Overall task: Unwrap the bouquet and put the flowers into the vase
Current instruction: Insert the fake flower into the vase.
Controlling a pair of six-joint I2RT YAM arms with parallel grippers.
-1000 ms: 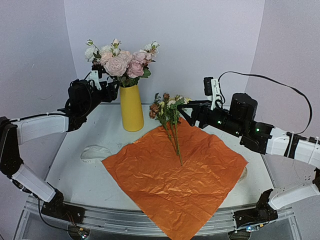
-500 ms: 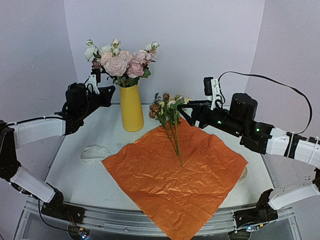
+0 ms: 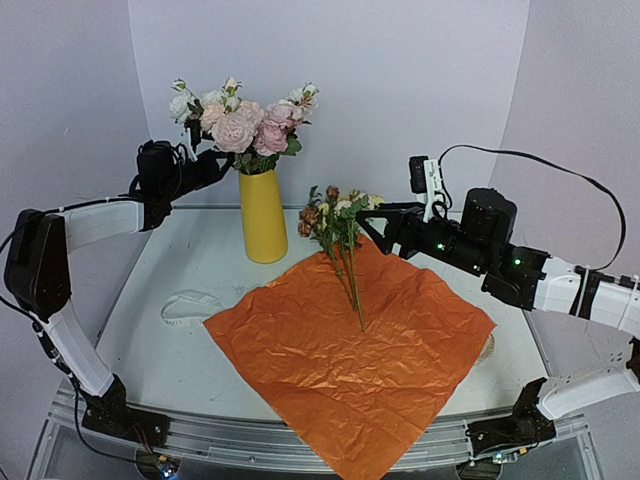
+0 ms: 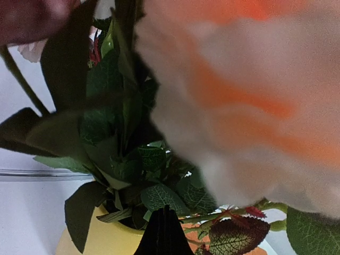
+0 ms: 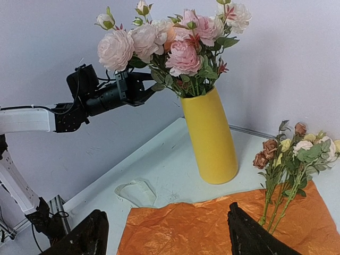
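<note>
1. Step in hand: the crinkled orange paper sheet [image 3: 350, 370] is shown spread flat on the white desk [image 3: 170, 260]. Unwrapping is judged complete and the transfer to the vase not yet begun.
2. Task object: the flowers [image 3: 338, 232], thin green stems with small yellow, rust-brown and white blooms, are shown lying on the sheet. Their blooms point toward its far corner, near the tall, slim yellow vase [image 3: 263, 215] but apart from it.
3. The vase is already occupied by a large bunch of white and pink roses [image 3: 240, 125], so its mouth is largely hidden by foliage.
4. Left jaws: clenched and buried in the rose leaves just above the vase rim. Whether a leaf or stem is pinched cannot be told.
5. Right jaws: released and spread wide in the air, well short of the small blooms, with nothing grasped.
6. Next move, as judged: the thin stems are to be pinched together, raised upright and threaded into the crowded mouth. A gap among the rose stems is likely to be needed.
7. Edges and room:
   - The sheet's near corner overhangs the desk's near edge, and its right corner lies close to the right edge.
   - A bare strip of desk is left between vase and flowers.
   - A pale crumpled ribbon [image 3: 190, 303] lies to the left, apart from the vase.
   - The back wall stands close behind the vase.
</note>
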